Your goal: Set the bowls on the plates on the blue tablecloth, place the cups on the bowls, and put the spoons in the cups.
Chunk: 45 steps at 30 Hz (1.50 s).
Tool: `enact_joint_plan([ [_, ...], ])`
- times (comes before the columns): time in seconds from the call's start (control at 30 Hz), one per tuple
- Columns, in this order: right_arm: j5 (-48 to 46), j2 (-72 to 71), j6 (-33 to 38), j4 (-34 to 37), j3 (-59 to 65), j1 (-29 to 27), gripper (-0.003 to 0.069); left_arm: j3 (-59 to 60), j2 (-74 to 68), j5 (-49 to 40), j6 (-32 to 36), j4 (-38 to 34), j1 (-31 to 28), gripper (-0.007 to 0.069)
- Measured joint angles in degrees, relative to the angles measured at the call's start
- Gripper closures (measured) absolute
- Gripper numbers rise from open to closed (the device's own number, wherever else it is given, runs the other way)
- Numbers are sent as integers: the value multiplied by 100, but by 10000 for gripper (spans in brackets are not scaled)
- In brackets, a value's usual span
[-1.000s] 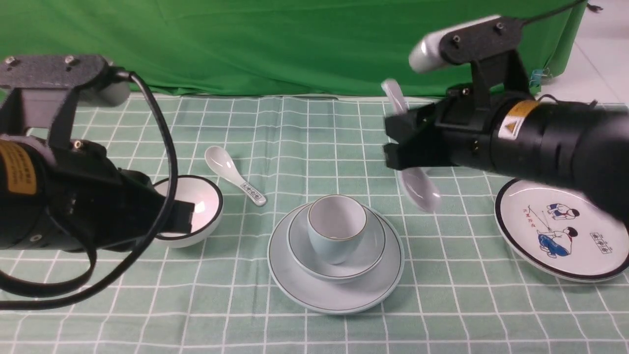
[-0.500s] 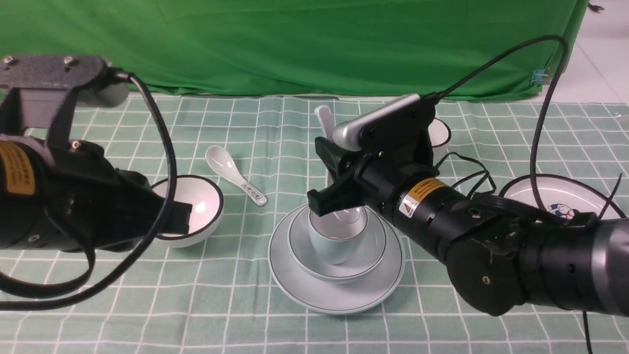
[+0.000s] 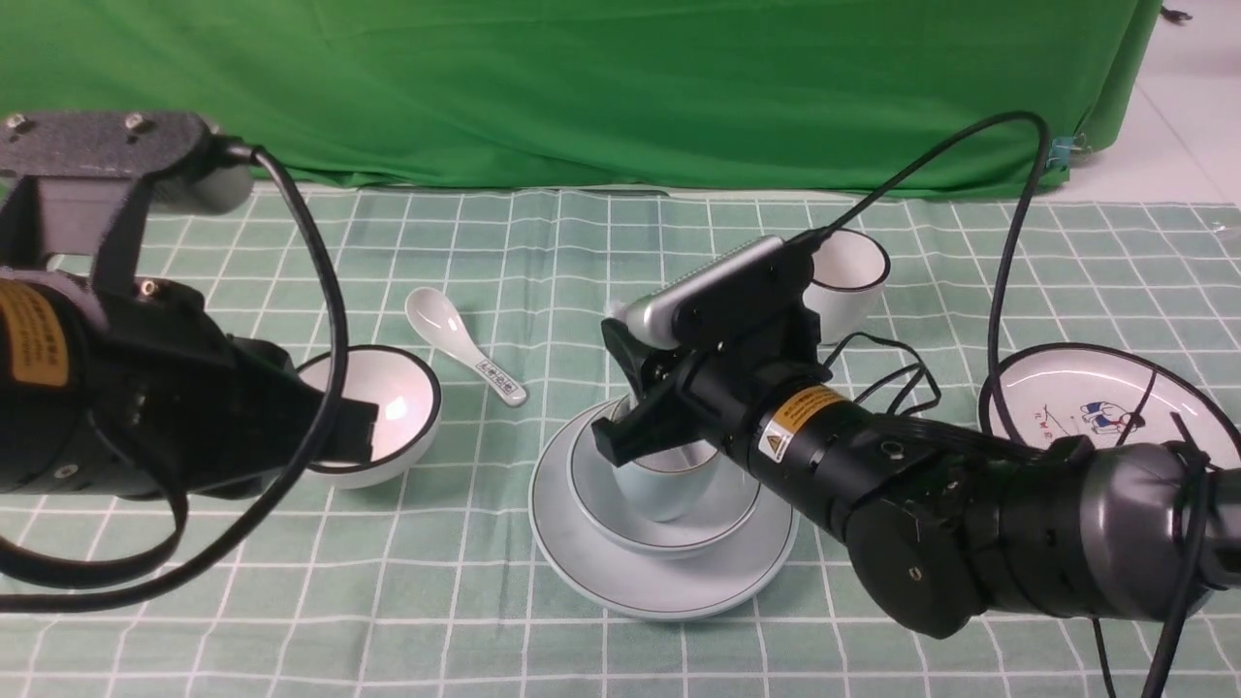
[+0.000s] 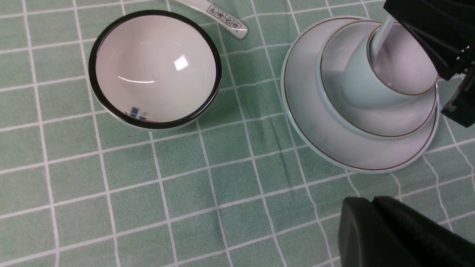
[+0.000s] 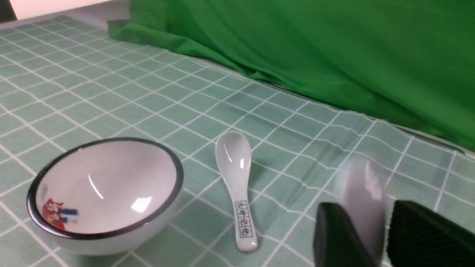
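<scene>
**Q:** Right gripper [image 5: 365, 241] status?
**A:** Letting go of the plain spoon [image 5: 365, 193]. The spoon's lower end is inside the blue cup [image 4: 362, 87], which sits in the blue bowl [image 4: 336, 63] on the blue plate [image 4: 308, 107].
**Q:** Left gripper [image 3: 354, 428]?
**A:** Beside the white bowl [image 3: 407, 388]; jaws shut on nothing.

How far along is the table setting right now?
Done: the pale-blue bowl sits on the pale-blue plate, the pale-blue cup in it. Under way: the right tool is letting go of the plain spoon, its end inside that cup. Left: the white bowl, white cup and marked spoon lie apart from the cartoon plate.
</scene>
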<state>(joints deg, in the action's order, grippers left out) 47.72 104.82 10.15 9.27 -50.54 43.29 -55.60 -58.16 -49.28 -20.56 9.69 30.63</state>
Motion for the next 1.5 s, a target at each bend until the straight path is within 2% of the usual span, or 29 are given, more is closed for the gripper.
enact_joint_plan([
  [0.07, -725, -304, 5, 0, 0, 0, 352, 0, 0, 0, 0, 0, 0, 616],
  [0.1, -802, -341, 5, 0, 0, 0, 351, 0, 0, 0, 0, 0, 0, 616],
  [0.13, -1665, -765, 26, 0, 0, 0, 347, 0, 0, 0, 0, 0, 0, 616],
  [0.2, -2255, -1076, 59, 0, 0, 0, 346, 0, 0, 0, 0, 0, 0, 616],
  [0.23, -3153, -1601, 148, 0, 0, -11, 356, 0, 0, 0, 0, 0, 0, 616],
  [0.3, -4621, -2625, 295, -11, 0, -96, 411, 0, 0, 0, 0, 0, 0, 616],
  [0.43, -6062, -4341, 291, -151, 0, -520, 542, 0, 0, 0, 0, 6, 0, 616],
  [0.5, -6733, -5535, -179, -502, 0, -1061, 618, 0, 0, 0, 0, 6, 0, 616],
  [0.53, -6887, -6205, -589, -756, 34, -1308, 629, 0, 0, 43, 0, 6, 0, 616],
  [0.6, -6979, -6970, -956, -1016, 189, -1624, 634, 15, 7, 127, 25, 6, 0, 616],
  [0.73, -6965, -8283, -1191, -1224, 728, -1993, 636, 158, 195, 443, 102, 0, 0, 616],
  [0.93, -6144, -9671, -1267, -1251, 1946, -2134, 636, 896, 1264, 871, 153, -3, 0, 616],
  [1.07, -5693, -9947, -1267, -1251, 2202, -2134, 624, 1563, 2455, 1121, 168, -3, 0, 616],
  [1.27, -5600, -9974, -1267, -1251, 2226, -2138, 578, 2251, 4049, 1574, 171, -22, 0, 615],
  [1.5, -5581, -9974, -1267, -1251, 2226, -2138, 559, 2294, 4642, 1598, 176, -362, 0, 615],
])
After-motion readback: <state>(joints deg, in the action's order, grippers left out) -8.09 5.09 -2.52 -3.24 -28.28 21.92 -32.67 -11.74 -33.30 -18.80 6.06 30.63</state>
